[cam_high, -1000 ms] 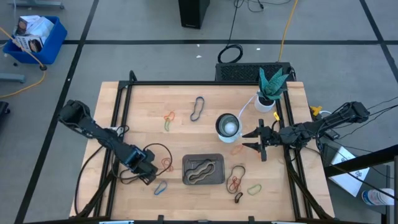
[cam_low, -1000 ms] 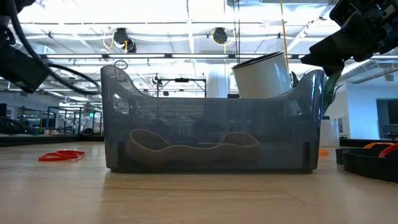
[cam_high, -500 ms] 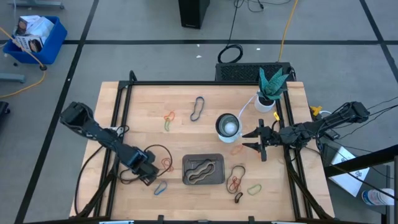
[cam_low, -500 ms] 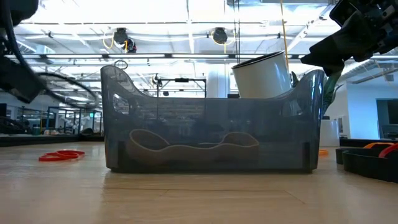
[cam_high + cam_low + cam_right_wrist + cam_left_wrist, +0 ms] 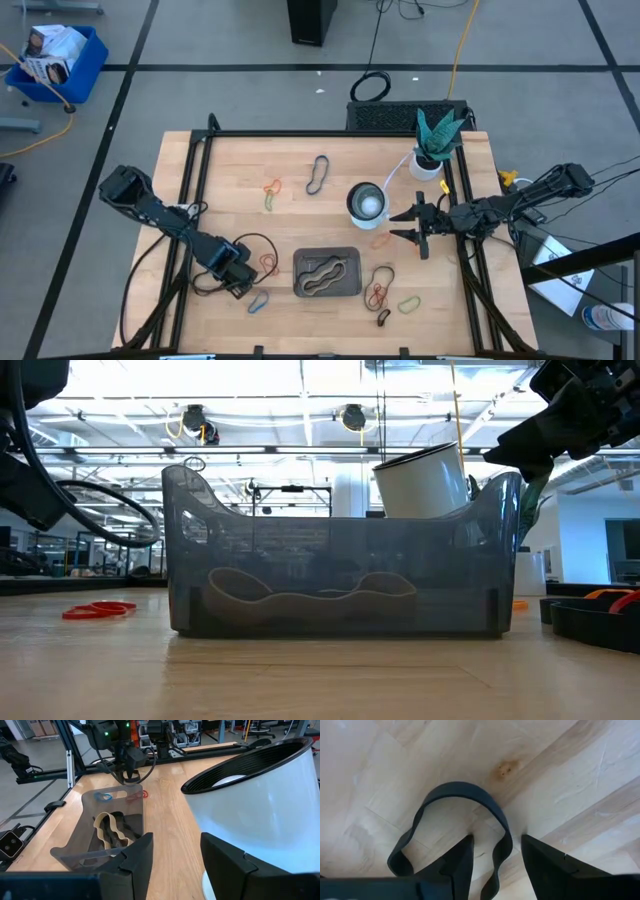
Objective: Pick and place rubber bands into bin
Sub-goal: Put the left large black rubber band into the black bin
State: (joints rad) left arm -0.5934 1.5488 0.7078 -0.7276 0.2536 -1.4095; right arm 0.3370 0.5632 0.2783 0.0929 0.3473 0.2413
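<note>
**A:** Why is the left gripper (image 5: 243, 283) down so low at the near-left of the surface (image 5: 230, 170)?

**B:** It is after the black rubber band (image 5: 455, 830). In the left wrist view the jaws are spread, and one strand of that loop lies on the wood between the two fingers (image 5: 452, 865). Nothing is pinched yet, so this looks like the line-up before closing.

**A:** And the bin (image 5: 327, 273)?

**B:** It sits just beside that gripper, near the front edge in the middle. The short reach is probably why the left arm takes this side. A tan band (image 5: 325, 276) lies wavy on its floor, with a dark one next to it, so the task seems partly done.

**A:** What is left outside it?

**B:** Quite a lot. A red band (image 5: 268, 263) and a blue one (image 5: 258, 302) lie close to the left gripper. An orange cluster (image 5: 377, 293) and a green loop (image 5: 408, 304) lie on the bin's other side. A large black loop (image 5: 318, 173) and small bands (image 5: 270, 192) lie farther back.

**A:** Where is the right gripper (image 5: 408, 224)?

**B:** It waits above the surface beside the white cup (image 5: 366, 202), jaws spread and holding nothing, probably keeping clear of the bin while the left arm works.
</note>
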